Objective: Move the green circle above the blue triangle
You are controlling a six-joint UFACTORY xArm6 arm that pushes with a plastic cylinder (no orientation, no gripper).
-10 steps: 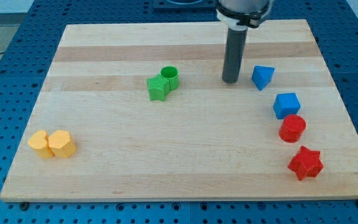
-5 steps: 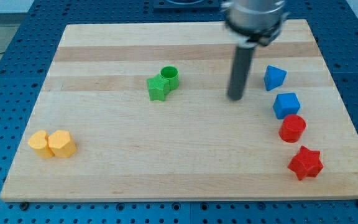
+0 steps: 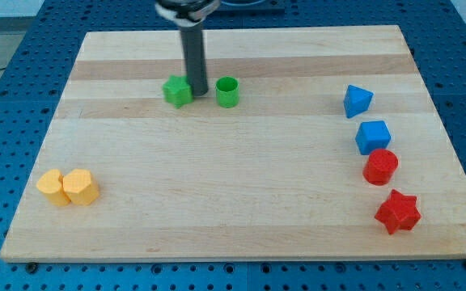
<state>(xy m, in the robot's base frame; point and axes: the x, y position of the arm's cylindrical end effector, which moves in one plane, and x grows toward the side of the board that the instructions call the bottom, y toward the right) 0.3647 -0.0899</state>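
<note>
The green circle (image 3: 227,91) stands on the wooden board (image 3: 241,210) in its upper middle. My tip (image 3: 198,93) is down between the green circle and a green star (image 3: 178,90), close against the star's right side and just left of the circle. The blue triangle (image 3: 357,100) lies far off at the view's right, about level with the circle.
A blue cube (image 3: 373,136), a red cylinder (image 3: 380,166) and a red star (image 3: 397,212) run down the right side below the triangle. Two yellow blocks (image 3: 68,187) sit together at the lower left.
My tip has swung from beside the blue triangle to the left, between the two green blocks. The green blocks have moved up and come apart. The triangle has shifted slightly right.
</note>
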